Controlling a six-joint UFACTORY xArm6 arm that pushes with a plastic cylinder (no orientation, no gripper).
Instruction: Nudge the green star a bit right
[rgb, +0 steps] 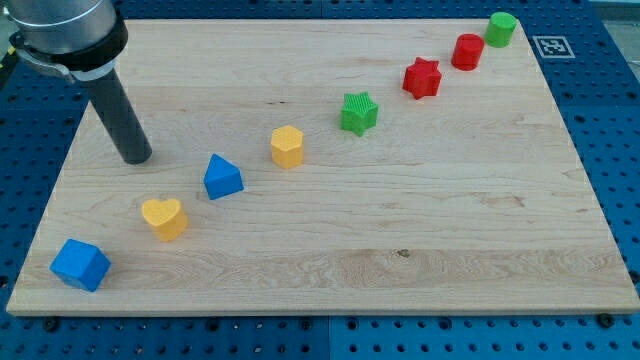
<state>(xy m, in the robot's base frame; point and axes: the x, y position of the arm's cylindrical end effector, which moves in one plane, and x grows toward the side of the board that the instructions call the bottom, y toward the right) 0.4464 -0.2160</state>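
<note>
The green star (358, 112) sits on the wooden board (420, 230), above the middle of the view. My tip (135, 157) rests on the board at the view's left, far to the left of the green star. It touches no block. The blue triangle block (222, 177) is the nearest block, to the tip's right and slightly lower.
A diagonal line of blocks runs from bottom left to top right: blue cube (80, 264), yellow heart (164, 217), blue triangle, yellow hexagon (287, 146), green star, red star (422, 78), red cylinder (467, 51), green cylinder (500, 29). A marker tag (551, 46) lies past the board's top right corner.
</note>
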